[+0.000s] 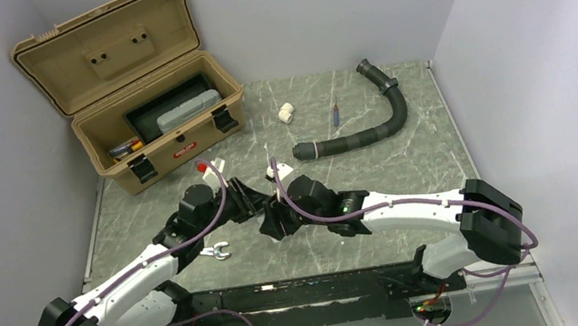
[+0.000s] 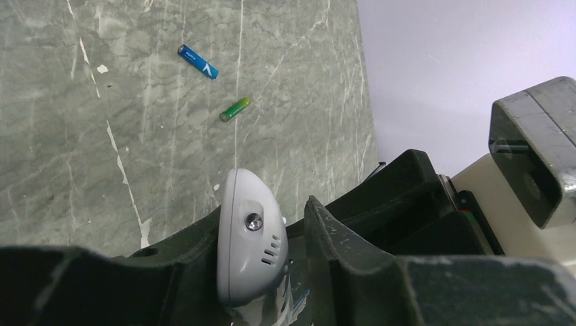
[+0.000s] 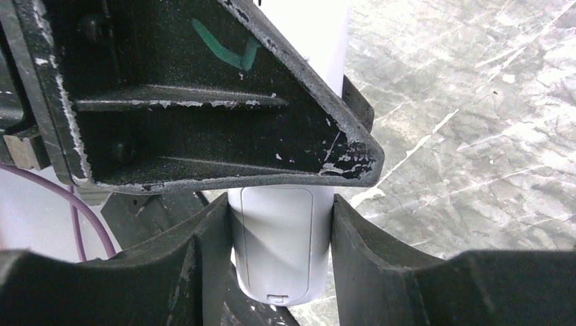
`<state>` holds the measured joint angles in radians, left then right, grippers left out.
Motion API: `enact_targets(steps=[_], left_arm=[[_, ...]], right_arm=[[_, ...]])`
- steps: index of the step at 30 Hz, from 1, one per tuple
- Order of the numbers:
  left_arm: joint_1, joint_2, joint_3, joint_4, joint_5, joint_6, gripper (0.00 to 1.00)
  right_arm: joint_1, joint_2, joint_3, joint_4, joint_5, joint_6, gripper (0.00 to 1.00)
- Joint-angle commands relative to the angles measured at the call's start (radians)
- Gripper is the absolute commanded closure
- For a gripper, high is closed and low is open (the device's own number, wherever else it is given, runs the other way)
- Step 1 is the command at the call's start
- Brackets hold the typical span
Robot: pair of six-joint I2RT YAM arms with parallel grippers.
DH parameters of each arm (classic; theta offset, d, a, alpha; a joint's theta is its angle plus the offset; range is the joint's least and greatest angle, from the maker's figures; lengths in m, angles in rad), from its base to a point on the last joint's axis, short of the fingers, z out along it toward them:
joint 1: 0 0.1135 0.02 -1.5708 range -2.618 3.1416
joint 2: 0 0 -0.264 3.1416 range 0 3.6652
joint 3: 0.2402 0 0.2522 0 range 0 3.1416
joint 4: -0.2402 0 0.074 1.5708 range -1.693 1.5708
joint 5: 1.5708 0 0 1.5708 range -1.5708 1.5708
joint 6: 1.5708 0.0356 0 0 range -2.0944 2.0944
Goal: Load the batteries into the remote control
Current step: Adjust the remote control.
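The white remote control is up off the table between the two grippers, its back cover showing in the right wrist view. My right gripper is shut on its sides. My left gripper has the remote's rounded end resting against one finger, with a narrow gap to the other, so it stands slightly open. In the top view both grippers meet at the table's middle and hide the remote. The blue battery and the green battery lie apart on the marble surface, beyond the left gripper.
An open tan toolbox stands at the back left. A white pipe fitting, a slim red-and-blue stick and a black corrugated hose lie at the back. A small metal piece rests near the left arm.
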<state>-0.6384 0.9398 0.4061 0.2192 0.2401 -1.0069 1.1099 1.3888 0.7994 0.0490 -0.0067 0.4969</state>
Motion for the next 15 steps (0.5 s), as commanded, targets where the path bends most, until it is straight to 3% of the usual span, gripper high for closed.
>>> enact_targets(steps=[1,9,15], left_arm=[[-0.003,-0.005,0.044,0.035,0.016,0.013,0.59],[-0.004,-0.004,0.042,0.030,0.023,0.019,0.55],[-0.003,-0.011,0.043,0.019,0.014,0.021,0.58]], right_arm=[[0.005,-0.025,0.035,-0.009,0.043,-0.021,0.98],[0.005,-0.049,0.023,-0.030,0.086,-0.020,0.98],[0.005,-0.056,0.020,-0.032,0.084,-0.020,0.99]])
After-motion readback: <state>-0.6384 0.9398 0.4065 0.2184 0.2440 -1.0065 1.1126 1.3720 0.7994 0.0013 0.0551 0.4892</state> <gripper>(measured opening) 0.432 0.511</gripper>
